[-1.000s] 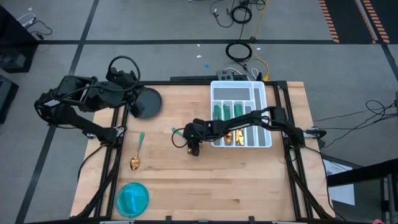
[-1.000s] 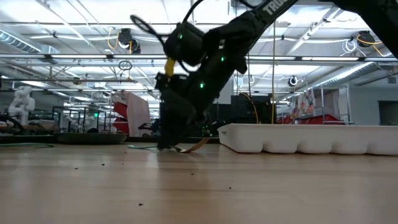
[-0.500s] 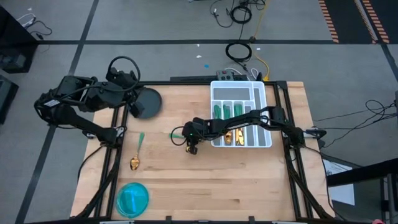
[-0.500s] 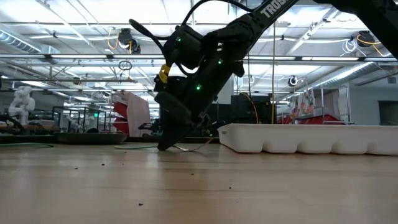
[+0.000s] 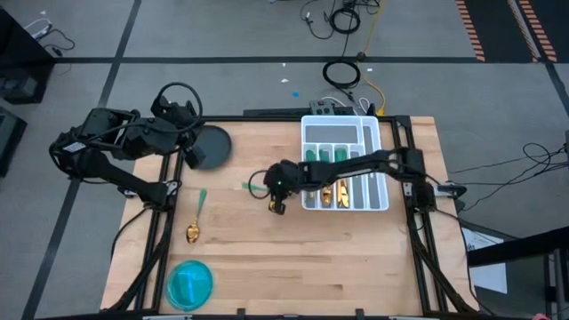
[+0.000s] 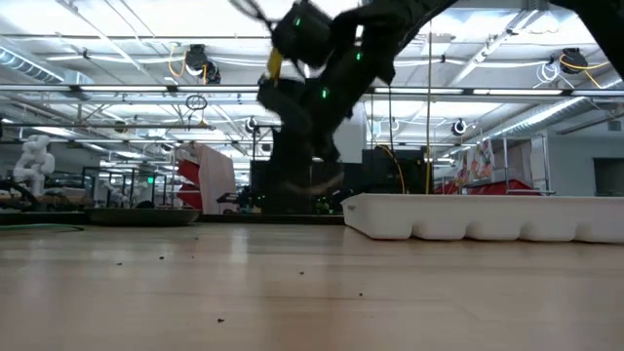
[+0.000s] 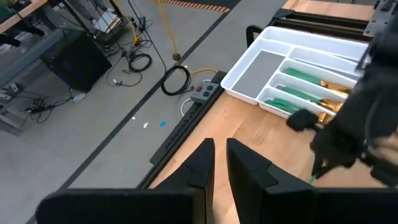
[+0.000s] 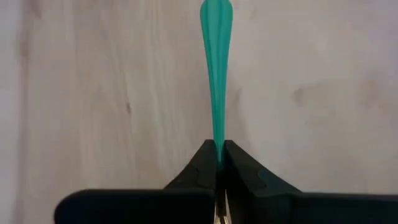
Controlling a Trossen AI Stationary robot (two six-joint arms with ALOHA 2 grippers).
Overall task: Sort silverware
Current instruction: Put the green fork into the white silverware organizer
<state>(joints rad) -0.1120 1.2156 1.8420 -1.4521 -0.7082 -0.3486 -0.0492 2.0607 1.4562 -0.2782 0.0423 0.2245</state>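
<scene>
Here the right gripper [image 5: 276, 194] sits near the middle of the table [image 5: 293, 258], just off the left wall of the white tray [image 5: 346, 127], with its fingers [image 8: 200, 163] pressed tight on the slim green handle of one utensil [image 8: 215, 56]. The right wrist view shows that handle running straight out from between the closed fingertips over bare wood; in the high view its green tip pokes out toward the left edge of the table. In the low view the gripper and the piece it carries hang clear above the tabletop, to the left of the tray. Which kind of utensil it is cannot be told, since the head is hidden. More silverware [image 5: 336, 178] lies in the tray's long compartments, green handles toward the far edge and gold heads toward the near edge. A lone spoon [image 5: 196, 219] lies near the left edge of the table, gold bowl toward the near edge. A blue-green round dish [image 5: 189, 284] rests at the near left corner, and a dark round plate [image 5: 211, 146] at the far left corner. The left gripper [image 7: 218, 163] waits over that far left corner beside the plate, its fingers nearly together and holding nothing.
</scene>
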